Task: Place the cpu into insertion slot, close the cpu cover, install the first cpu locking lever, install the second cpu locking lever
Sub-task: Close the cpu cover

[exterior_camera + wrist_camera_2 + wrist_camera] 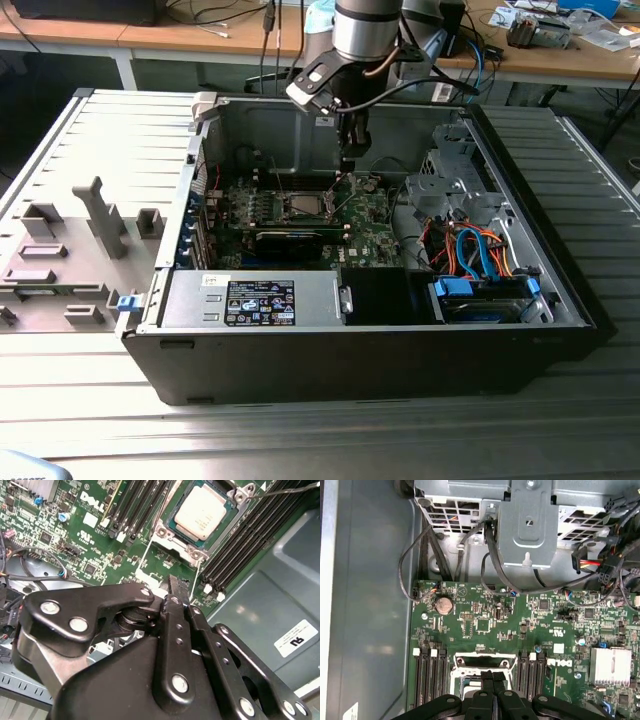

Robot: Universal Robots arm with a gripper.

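With the cpu (202, 511) seated under the cpu cover (175, 540), the empty claw (173, 582), pressed together nearby, looks mid-latching, which needs a precise push.

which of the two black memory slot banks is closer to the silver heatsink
The bank lying between the end effector and the heatsink; the other bank runs along the board edge by the grey case panel.

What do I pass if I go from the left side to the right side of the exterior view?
First the grey plastic stands → cpu → tool → orange and blue cables.
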